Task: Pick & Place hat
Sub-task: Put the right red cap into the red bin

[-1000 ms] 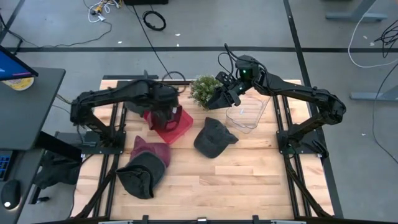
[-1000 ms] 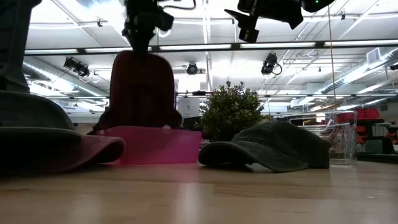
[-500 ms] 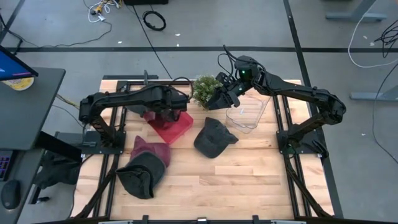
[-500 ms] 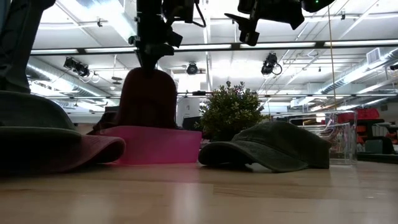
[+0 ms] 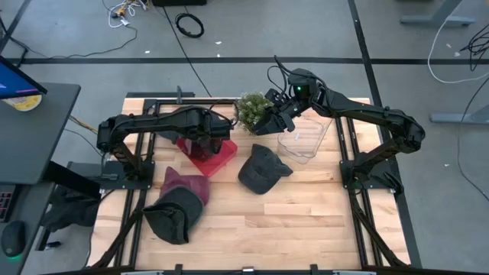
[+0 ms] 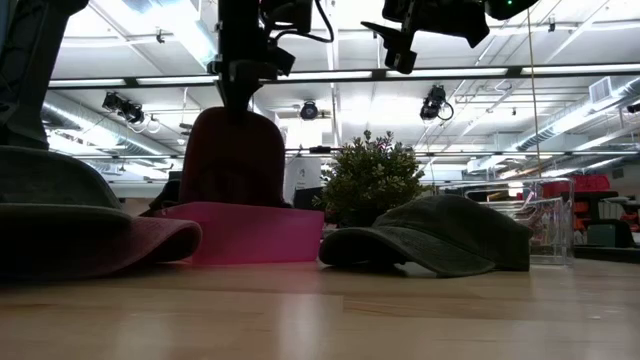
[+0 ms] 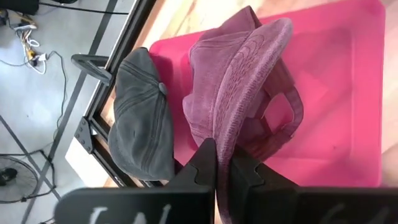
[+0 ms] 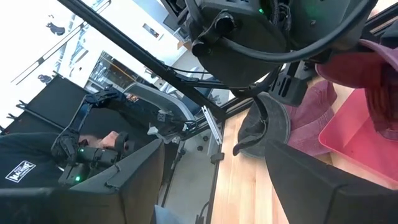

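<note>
A maroon corduroy hat (image 6: 232, 155) hangs from my left gripper (image 7: 222, 167), which is shut on it above the pink bin (image 5: 216, 160). The hat's lower part sits behind the bin's near wall (image 6: 255, 235). A grey cap (image 7: 142, 118) lies at the bin's edge beside the hat. My right gripper (image 5: 269, 121) waits open in the air by the plant (image 5: 250, 108), with nothing between its fingers. A dark green cap (image 5: 263, 169) rests on its brim and crown on the table. My left gripper pinches the maroon hat's edge (image 7: 225, 144) between its two fingers, at the brim. The fingers come from above, slanting down. The hat hangs below them, crown downward, its lower end inside the pink bin; whether it rests on the bin's floor does not show.
A pile of maroon and dark grey hats (image 5: 178, 205) lies near the table's front left. A clear plastic container (image 5: 302, 141) stands right of the plant. Bare wood lies along the table's near edge and front right.
My left gripper has gone down toward the pink bin with the maroon hat, still shut on it. The hat hung higher above the bin a second ago; now its lower part is sunk inside the bin.
</note>
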Controlling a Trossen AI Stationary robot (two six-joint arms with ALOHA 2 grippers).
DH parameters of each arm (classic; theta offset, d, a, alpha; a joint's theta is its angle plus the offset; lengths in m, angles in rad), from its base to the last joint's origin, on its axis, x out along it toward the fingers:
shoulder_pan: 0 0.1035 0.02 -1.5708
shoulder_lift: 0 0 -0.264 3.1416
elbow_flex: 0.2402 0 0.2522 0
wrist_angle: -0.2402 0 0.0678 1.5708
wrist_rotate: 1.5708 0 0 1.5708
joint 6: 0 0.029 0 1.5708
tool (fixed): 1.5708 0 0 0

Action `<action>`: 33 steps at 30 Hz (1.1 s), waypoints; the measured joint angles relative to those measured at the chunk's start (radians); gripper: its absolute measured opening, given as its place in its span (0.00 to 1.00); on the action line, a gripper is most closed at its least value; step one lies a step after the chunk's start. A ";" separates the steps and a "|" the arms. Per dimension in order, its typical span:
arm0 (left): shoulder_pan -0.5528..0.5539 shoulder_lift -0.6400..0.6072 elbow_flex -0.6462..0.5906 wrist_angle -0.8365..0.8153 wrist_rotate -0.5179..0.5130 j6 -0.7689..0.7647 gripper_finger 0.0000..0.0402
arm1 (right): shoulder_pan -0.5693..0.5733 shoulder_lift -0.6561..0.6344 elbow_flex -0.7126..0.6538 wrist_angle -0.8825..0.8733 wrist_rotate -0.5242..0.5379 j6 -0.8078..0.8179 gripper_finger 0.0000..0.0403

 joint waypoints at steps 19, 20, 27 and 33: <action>0.002 0.065 -0.001 0.017 -0.019 0.049 0.03 | 0.000 0.000 0.000 -0.024 0.000 -0.022 0.69; 0.002 0.075 -0.001 0.011 -0.032 0.048 0.03 | 0.000 0.000 0.000 -0.028 0.000 -0.022 0.69; 0.002 0.125 -0.001 0.003 -0.163 0.014 0.03 | 0.000 0.000 0.000 -0.052 0.000 -0.030 0.69; 0.001 0.167 -0.001 0.003 -0.191 0.000 0.03 | 0.000 0.000 0.000 -0.053 0.000 -0.042 0.69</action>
